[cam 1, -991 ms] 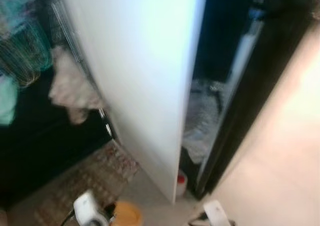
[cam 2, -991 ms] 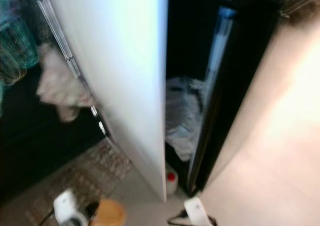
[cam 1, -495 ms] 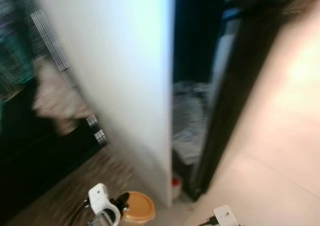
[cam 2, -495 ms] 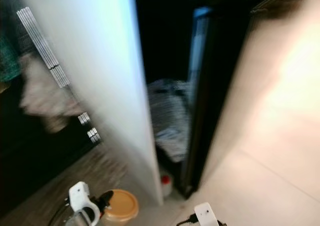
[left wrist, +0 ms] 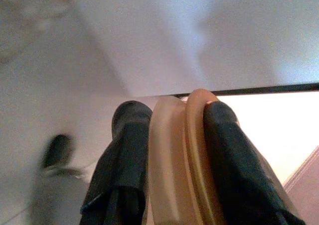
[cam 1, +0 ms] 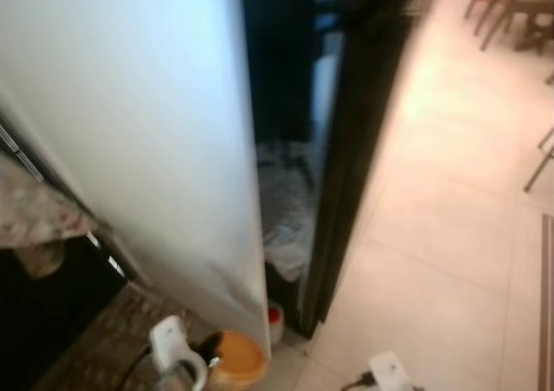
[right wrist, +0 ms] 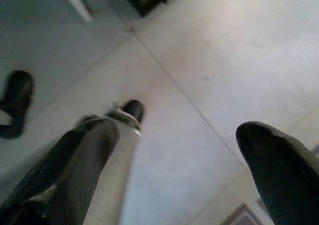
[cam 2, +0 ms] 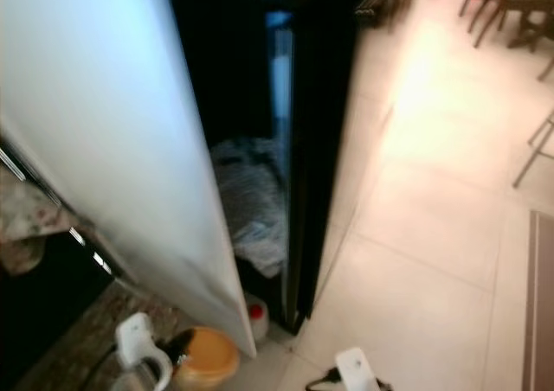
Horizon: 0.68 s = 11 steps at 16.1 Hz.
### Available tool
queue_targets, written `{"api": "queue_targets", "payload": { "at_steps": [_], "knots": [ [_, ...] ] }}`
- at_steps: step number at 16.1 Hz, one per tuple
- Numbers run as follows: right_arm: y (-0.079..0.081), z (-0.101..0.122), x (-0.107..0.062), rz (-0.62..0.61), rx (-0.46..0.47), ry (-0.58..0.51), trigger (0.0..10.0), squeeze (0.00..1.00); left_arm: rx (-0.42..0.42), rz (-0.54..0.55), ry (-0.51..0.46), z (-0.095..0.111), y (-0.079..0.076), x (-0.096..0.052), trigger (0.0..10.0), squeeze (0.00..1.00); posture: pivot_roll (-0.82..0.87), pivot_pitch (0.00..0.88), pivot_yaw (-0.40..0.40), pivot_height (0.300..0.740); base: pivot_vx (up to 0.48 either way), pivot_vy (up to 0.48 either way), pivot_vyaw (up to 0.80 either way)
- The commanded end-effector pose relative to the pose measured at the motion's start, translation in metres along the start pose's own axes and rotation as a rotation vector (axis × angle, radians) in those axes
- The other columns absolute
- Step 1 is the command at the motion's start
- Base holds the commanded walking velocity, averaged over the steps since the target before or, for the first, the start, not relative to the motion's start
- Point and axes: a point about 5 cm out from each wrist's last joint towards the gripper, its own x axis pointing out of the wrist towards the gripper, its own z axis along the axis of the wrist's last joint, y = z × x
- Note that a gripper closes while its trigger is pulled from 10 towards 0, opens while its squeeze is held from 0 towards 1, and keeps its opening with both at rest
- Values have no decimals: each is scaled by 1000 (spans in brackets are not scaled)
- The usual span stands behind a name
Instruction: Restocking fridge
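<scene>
round orange lid (left wrist: 174, 165) pinched edgewise, left end effector (left wrist: 172, 135).

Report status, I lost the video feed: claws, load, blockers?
Left claw shut on orange lidded container. Right claw open, idle above floor tiles. White upright panel just ahead.

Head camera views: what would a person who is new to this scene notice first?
First, a big white upright panel fills the left half, with a dark gap beside it where a crumpled bag lies low down. Next, at the bottom edge, the left pincer grips a round orange container, while the right pincer hangs open above the pale tiled floor.
</scene>
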Motion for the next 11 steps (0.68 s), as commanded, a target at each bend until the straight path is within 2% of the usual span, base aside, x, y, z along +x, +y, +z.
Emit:
{"api": "queue_targets", "payload": {
  "at_steps": [1, 4, 6, 8, 9, 11],
  "knots": [
    [7, -5, 0, 18, 3, 16, 10000, 0, 14, 6, -1, 0, 0, 0, 10000, 0, -18, 9, 60, 740, 0, 0, 0],
    [6, -5, 0, 13, 1, 12, 10000, 0, 11, 23, 5, -1, 3, -1, 10000, 0, -22, 10, 57, 740, 0, 0, 0],
    [5, -3, 0, 8, -28, -10, 10000, 0, -48, 59, -10, 0, 10, -2, 10000, 0, -23, 10, 55, 740, 0, 0, 0],
    [5, -2, -1, -10, 48, -35, 10000, 0, -168, 98, -49, 5, 17, -4, 10000, 0, -37, 10, 51, 740, 0, 0, 0],
    [3, -5, -2, -90, 361, -85, 10000, 0, -221, 118, -61, 7, 23, -5, 10000, 0, -53, 15, 47, 740, 0, 0, 0],
    [2, -5, -3, -113, 478, -117, 10000, 0, -200, 118, -53, 6, 25, -6, 10000, 0, -64, 17, 46, 740, 0, 0, 0]
  ]
}}
